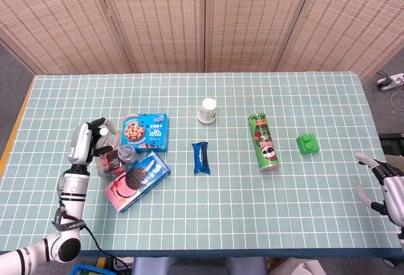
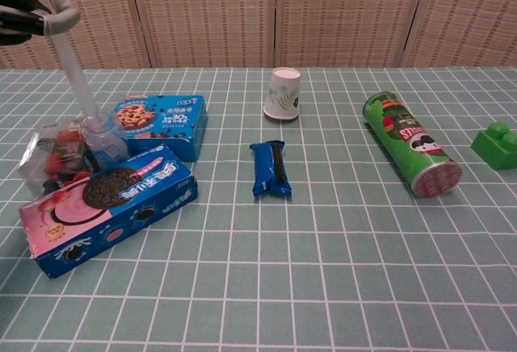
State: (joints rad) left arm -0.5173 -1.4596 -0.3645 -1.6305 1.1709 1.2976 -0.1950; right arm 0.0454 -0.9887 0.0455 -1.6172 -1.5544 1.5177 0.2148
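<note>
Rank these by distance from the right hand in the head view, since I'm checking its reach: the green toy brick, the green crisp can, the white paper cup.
From the right hand:
1. Green toy brick, nearest, toward the table's right.
2. Green crisp can, lying right of centre.
3. White paper cup, farthest, centre back.

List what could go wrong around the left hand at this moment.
1. The left hand hangs over a clear bottle wedged between the clear snack bag and the blue cookie box; a nudge may tip it.
2. The Oreo box leans against that cluster, so it might slide.
3. How firmly the fingers grip cannot be told.
</note>
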